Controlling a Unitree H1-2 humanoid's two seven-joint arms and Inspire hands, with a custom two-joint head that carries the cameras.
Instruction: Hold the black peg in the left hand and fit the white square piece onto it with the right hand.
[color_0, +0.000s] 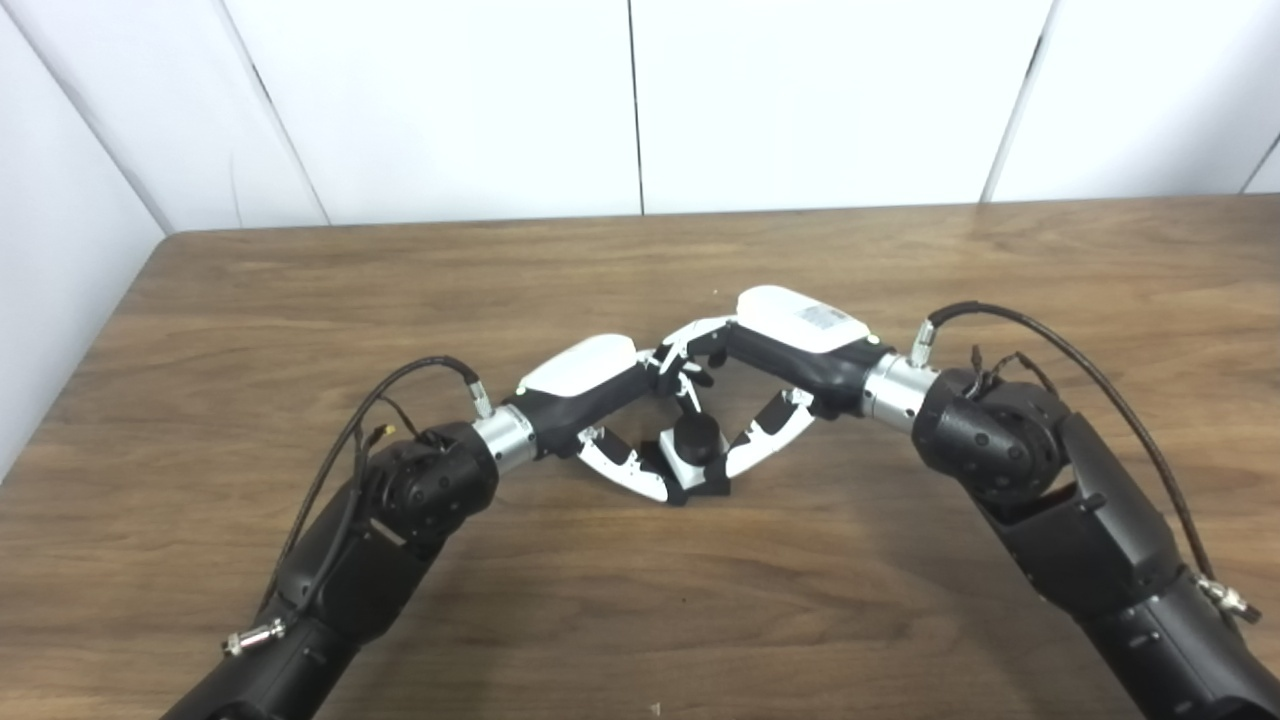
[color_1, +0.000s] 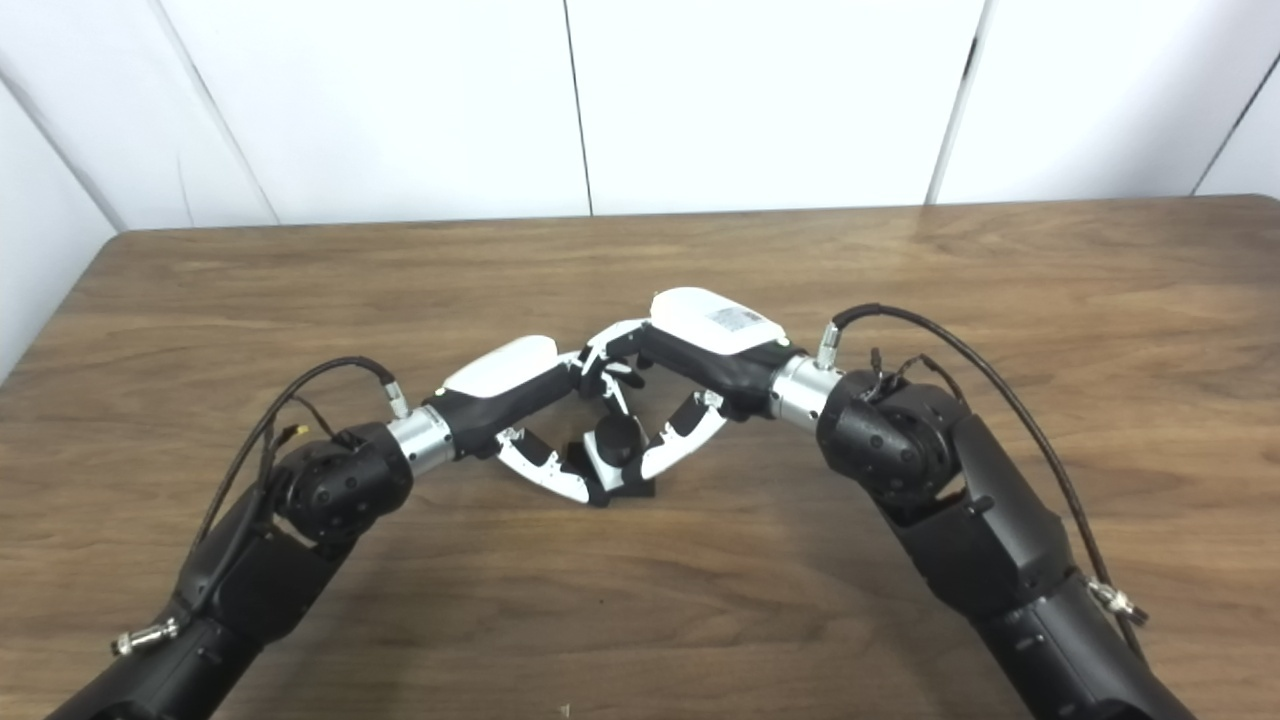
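Observation:
Both hands meet over the middle of the wooden table (color_0: 300, 300). The black peg (color_0: 697, 437) shows as a round dark top between them, just above the tabletop. The white square piece (color_0: 684, 468) sits around its lower part, with a black base edge showing beneath. My left hand (color_0: 590, 385) comes in from the left, its thumb under the assembly and its fingers curled over the far side, shut on the peg. My right hand (color_0: 790, 340) reaches in from the right and is part open at the white piece. The fingertips of both hands overlap and hide the contact.
White wall panels (color_0: 640, 100) stand behind the table's far edge. A black cable (color_0: 1080, 360) loops over my right wrist and another cable (color_0: 400, 380) over my left. Bare wood surrounds the hands on all sides.

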